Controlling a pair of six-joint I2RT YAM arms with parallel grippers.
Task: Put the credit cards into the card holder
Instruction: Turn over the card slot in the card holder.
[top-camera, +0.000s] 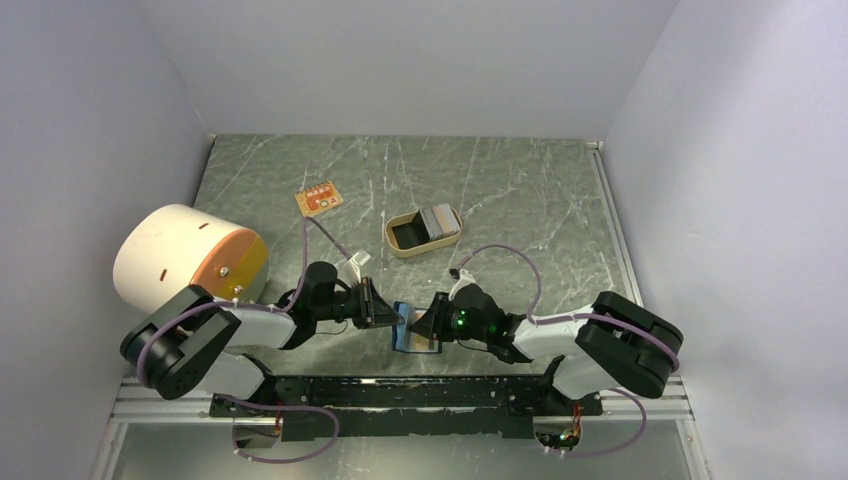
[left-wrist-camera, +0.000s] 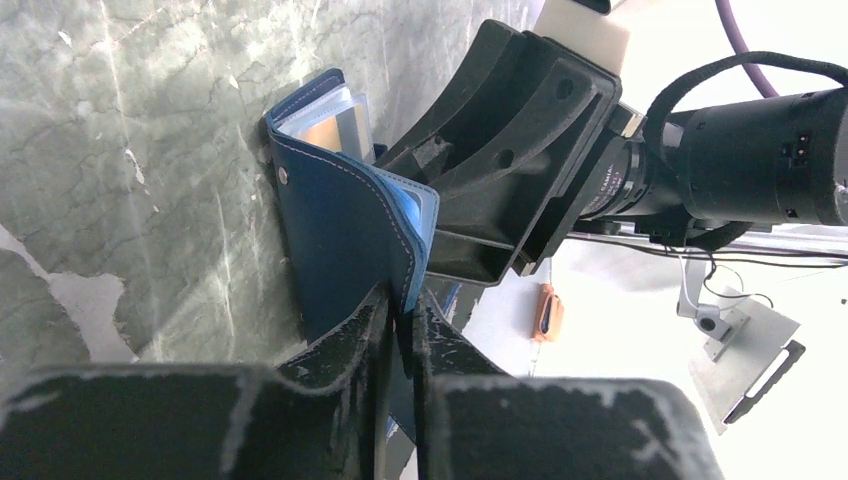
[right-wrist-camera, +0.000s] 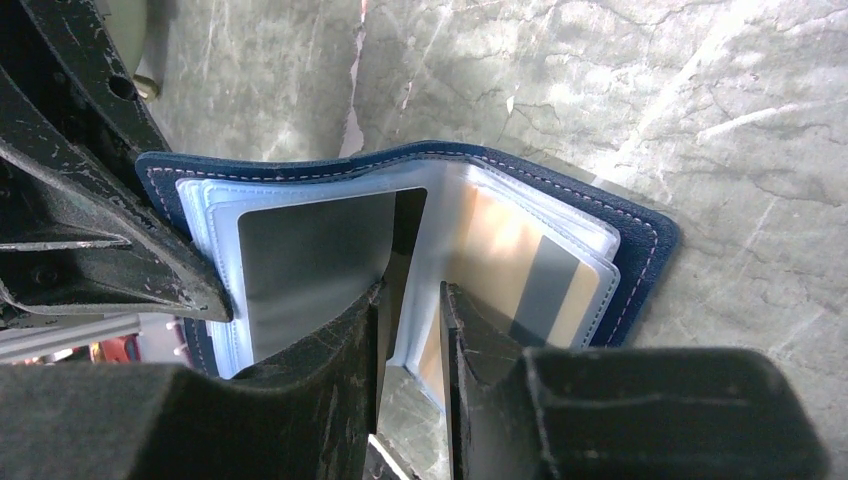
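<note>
Right wrist view: the card holder (right-wrist-camera: 640, 235) lies open at 12 o'clock off the right gripper (right-wrist-camera: 412, 305), long axis running 9 to 3. A dark grey card (right-wrist-camera: 310, 255) shows in its left-hand sleeve, beside jaws set narrowly apart; whether they grip it cannot be told. The left gripper (left-wrist-camera: 400, 312) clamps the holder's edge. More credit cards (top-camera: 437, 218) wait in the tan tray (top-camera: 392, 243), toward 12 o'clock.
</note>
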